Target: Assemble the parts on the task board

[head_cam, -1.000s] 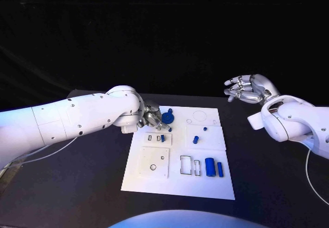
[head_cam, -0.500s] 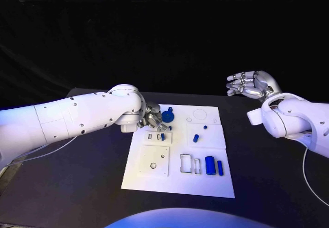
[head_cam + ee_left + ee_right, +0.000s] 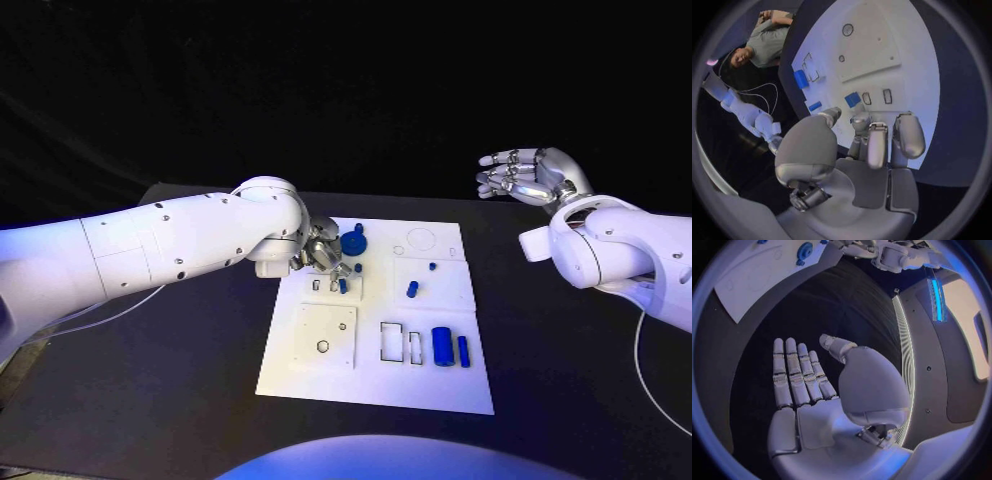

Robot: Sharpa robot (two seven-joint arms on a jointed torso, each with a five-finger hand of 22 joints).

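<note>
Over the last second the left hand (image 3: 320,252) has hovered above the task board (image 3: 335,385) beside the small blue part (image 3: 343,286), fingers apart and empty, while the right hand (image 3: 528,178) stays raised, open, suggesting a pick is imminent.

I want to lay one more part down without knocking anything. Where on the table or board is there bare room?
Free: the black table right of the task board, below the raised right hand; also the table left of the board, below the left arm. Crowded: the board's far-left corner, where the left hand hovers by the blue parts.
</note>
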